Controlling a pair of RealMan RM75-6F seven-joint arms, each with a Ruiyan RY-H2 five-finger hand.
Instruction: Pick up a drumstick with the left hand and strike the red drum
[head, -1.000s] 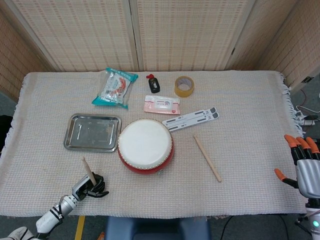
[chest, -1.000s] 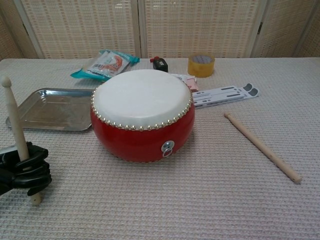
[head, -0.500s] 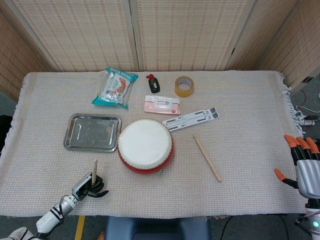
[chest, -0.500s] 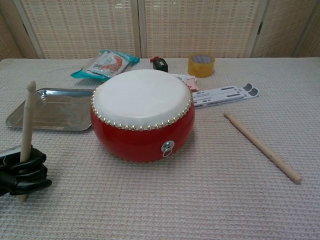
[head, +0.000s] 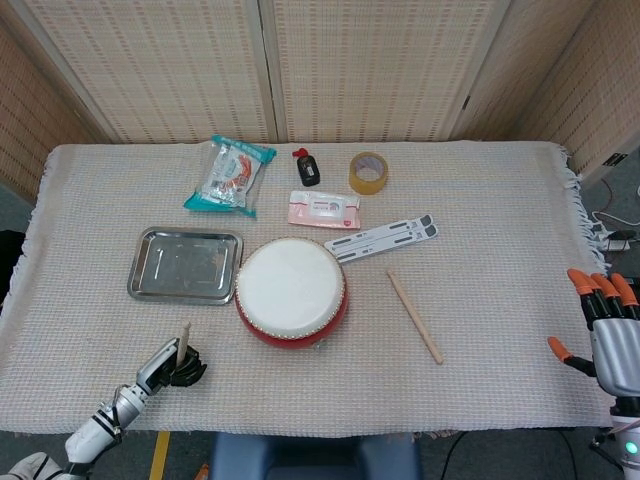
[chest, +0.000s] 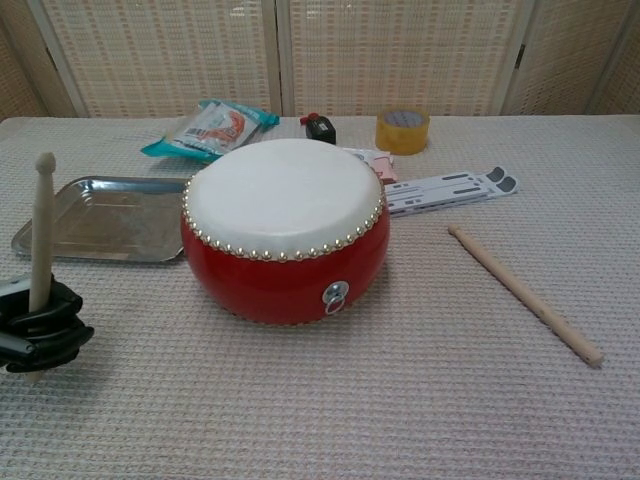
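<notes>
Your left robot hand (chest: 38, 325) has its fingers wrapped around a drumstick (chest: 41, 232), held roughly upright near the tabletop's front left corner. The pickup looks done; the strike remains. The red drum (chest: 285, 230) sits well apart to the right, so you'll need to carry the stick over and swing its tip down onto the white skin. Your right robot hand (head: 605, 335) hangs off the right edge, fingers spread, holding nothing. A woven cloth (head: 500, 240) covers the tabletop; wicker screens (head: 360, 65) stand behind.

Red drum (chest: 285, 262) with white head, black left robot hand (chest: 40, 326), perhaps orange-tipped right robot hand (head: 608, 325).
</notes>
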